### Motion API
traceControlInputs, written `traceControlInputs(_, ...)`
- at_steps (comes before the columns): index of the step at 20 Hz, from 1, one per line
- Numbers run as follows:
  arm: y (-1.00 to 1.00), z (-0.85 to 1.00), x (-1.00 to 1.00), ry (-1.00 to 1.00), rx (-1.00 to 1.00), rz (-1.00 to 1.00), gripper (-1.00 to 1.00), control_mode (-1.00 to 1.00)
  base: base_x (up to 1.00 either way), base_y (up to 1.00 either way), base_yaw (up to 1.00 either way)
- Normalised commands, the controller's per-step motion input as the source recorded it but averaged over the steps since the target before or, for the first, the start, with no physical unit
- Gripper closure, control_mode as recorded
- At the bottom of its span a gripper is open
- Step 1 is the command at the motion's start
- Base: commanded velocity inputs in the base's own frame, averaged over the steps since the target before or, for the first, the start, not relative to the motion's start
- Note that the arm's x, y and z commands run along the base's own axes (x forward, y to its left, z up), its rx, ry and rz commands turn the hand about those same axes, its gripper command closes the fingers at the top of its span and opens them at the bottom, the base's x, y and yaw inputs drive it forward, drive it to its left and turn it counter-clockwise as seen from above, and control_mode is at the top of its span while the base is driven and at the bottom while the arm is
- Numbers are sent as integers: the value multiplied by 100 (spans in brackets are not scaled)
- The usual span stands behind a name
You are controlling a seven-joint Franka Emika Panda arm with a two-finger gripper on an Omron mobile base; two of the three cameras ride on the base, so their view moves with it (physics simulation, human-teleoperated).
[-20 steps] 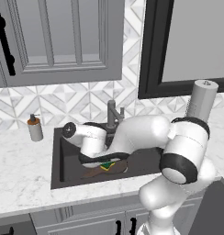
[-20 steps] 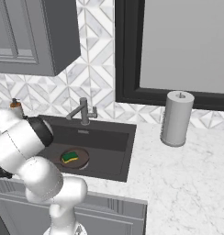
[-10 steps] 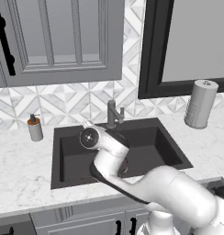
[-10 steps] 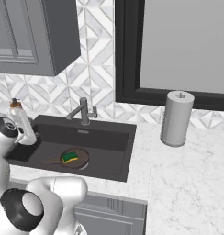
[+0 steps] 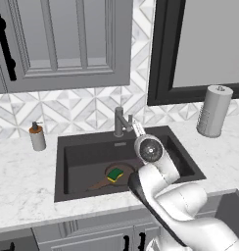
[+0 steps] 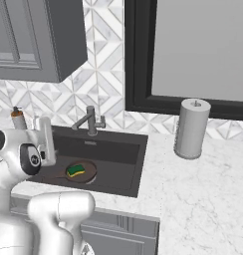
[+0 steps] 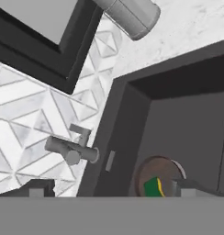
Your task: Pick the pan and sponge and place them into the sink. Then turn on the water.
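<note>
Pan (image 5: 114, 177) sits on the sink (image 5: 72, 147) floor near the front edge, sponge (image 5: 114, 173) lying in it. Both placements look done; water not running. Gripper (image 7: 109, 192) is empty, jaws spread wide, raised over the basin facing the faucet (image 5: 122, 121) at the sink's back edge. Risk: the lever is small, so an off-centre approach could slide past it or knock the spout without opening the flow.

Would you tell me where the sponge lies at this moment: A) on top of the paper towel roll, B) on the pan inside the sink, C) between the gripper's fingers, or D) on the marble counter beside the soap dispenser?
B: the sponge rests on the pan at the bottom of the sink.
</note>
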Motion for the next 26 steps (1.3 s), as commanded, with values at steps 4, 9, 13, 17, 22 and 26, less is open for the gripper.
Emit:
traceControlInputs(4,-91,62,-20,8,37,-17,-100,-100,0,0,0)
traceControlInputs(9,-89,46,-10,18,38,-15,-100,-100,0,0,0)
traceControlInputs(13,-65,15,-5,10,31,-10,-100,-100,0,0,0)
traceControlInputs(17,-37,0,-4,0,33,-4,-100,-100,0,0,0)
traceControlInputs(22,-9,0,-6,-10,41,0,-100,-100,0,0,0)
traceControlInputs(26,0,0,-8,-22,44,-1,-100,-100,0,0,0)
